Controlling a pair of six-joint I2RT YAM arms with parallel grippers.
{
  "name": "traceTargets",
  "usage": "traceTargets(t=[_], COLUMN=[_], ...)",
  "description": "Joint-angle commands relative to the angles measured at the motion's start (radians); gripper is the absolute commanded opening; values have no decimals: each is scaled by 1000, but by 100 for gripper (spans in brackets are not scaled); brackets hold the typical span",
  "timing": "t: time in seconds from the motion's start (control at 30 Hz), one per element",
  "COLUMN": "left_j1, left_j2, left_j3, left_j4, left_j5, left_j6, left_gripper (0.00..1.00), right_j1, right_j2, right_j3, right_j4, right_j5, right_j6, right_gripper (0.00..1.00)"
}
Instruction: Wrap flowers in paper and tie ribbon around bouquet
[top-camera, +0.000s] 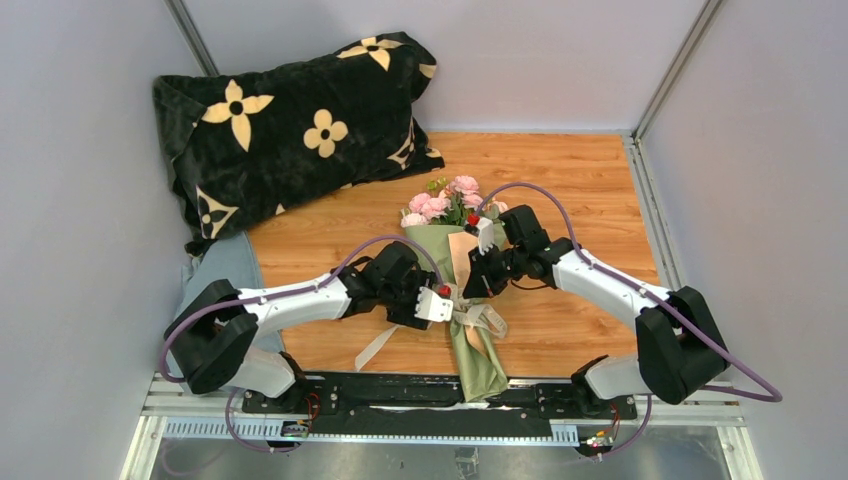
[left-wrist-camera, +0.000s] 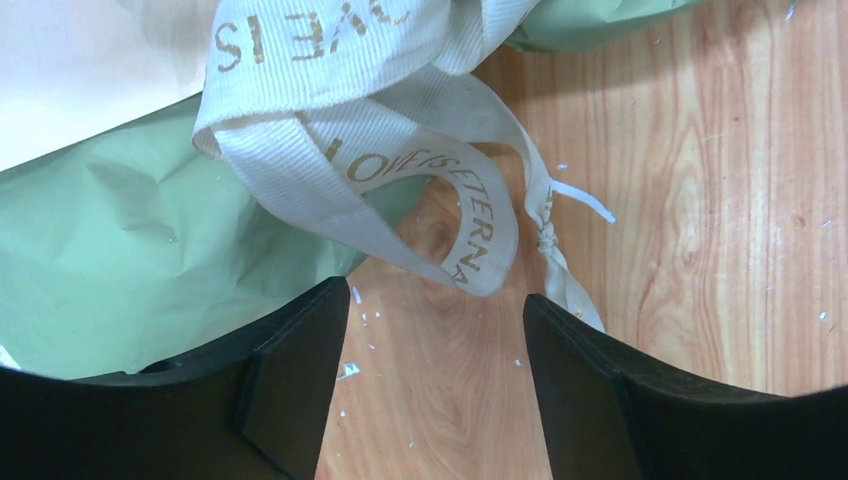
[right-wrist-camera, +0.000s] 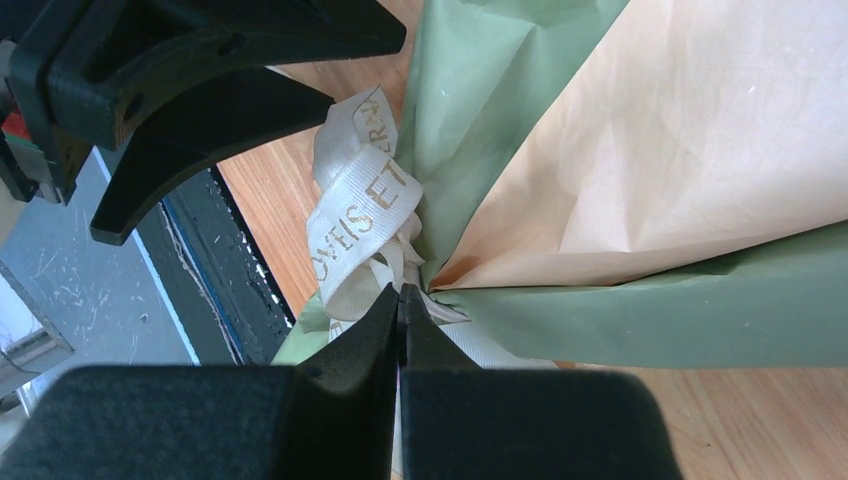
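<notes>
Only the top view shows the pink flowers (top-camera: 440, 205) and the whole bouquet (top-camera: 432, 246), lying on the wood table (top-camera: 570, 180). The left wrist view reads "LOVE IS ETERNA" (gold print) on the ribbed cream ribbon (left-wrist-camera: 330, 160). The left gripper (left-wrist-camera: 437, 385) has its jaws wide and empty. The right gripper (right-wrist-camera: 402, 302) is closed at the knot, against creased green-and-tan paper (right-wrist-camera: 700, 130).

The right hand (right-wrist-camera: 402, 295) has its black fingers pressed together, with the tips at the cream ribbon (right-wrist-camera: 362, 205) where it cinches the wrapping. The ribbon carries gold lettering and loops just beside the olive-green paper (right-wrist-camera: 470, 120), which fans outward around a tan-peach sheet (right-wrist-camera: 680, 150). At upper left, the left hand (right-wrist-camera: 368, 70) hovers over the wooden counter (right-wrist-camera: 280, 200) with its fingers spread.
</notes>
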Motion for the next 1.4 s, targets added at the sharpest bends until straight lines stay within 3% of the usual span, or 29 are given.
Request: traceTargets(t=[0.0,0.17,0.27,0.43,0.6,0.9,1.37], left_j1=[-19,-54,-57,-57,-57,28,92], left_j2=[13,34,46,46,28,-24,-27], left_j3=[13,-3,-12,-4,-27,-63,-159], left_j4=[14,64,124,163,121,26,49], left_j5=[23,6,-19,-28,-70,-138,-147], left_j6=[-36,-12,-25,-37,20,142,308], left_gripper=[72,74,68,40,0,0,0], right_j1=[-10,-10,-10,-12,-24,-130,-367], right_j2=[-15,-13,-17,-24,-47,-143,-184], right_j3=[-14,-11,-12,-11,-16,-111,-253], right_j4=[6,8,6,2,-2,-20,-30], right_j5=[-9,-12,-13,-12,18,93,152], right_j6=[0,0,2,-1,8,83,194], right_gripper=[0,0,0,0,0,0,0])
